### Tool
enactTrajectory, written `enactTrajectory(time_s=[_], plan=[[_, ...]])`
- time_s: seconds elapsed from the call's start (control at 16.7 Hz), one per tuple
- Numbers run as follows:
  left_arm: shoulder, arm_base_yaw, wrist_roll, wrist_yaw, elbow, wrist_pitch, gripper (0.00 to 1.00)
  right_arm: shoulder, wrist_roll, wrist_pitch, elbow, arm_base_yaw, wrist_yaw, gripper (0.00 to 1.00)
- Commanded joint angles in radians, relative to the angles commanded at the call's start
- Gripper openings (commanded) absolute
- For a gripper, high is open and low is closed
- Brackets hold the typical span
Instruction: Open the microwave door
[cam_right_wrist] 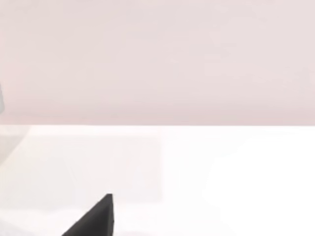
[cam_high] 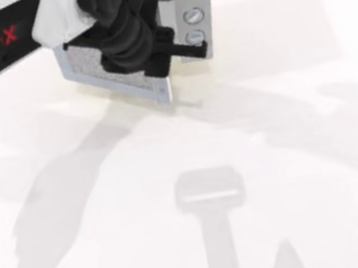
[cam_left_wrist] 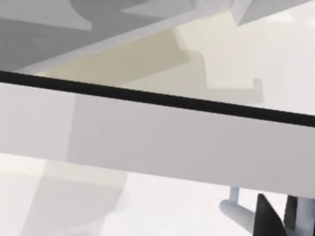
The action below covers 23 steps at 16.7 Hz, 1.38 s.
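The microwave door (cam_high: 116, 76) shows a speckled mesh window — smooth grey frame, silver metallic-looking knobs (cam_high: 194, 16).

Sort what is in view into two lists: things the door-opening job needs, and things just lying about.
For the job:
- small light-grey boxy microwave with two round silver knobs
- flat grey microwave door with speckled mesh window, swung partly outward
- left gripper, black, at the door by the knob strip

Lying about:
- nothing loose on the white table; the right arm is outside the top view
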Motion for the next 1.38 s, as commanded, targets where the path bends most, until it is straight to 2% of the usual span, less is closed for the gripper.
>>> enactTrajectory(time_s=[0.3,0.72,1.38], plan=[[-0.001,-0.005,-0.001,0.008,-0.003,0.002,0.0,0.0,0.0,0.0,0.0,0.0,0.0,1.0],[-0.076,0.031,0.118,0.068,-0.102,0.034,0.0,0.0,0.0,0.0,0.0,0.0,0.0,1.0],[-0.076,0.031,0.118,0.068,-0.102,0.034,0.0,0.0,0.0,0.0,0.0,0.0,0.0,1.0]])
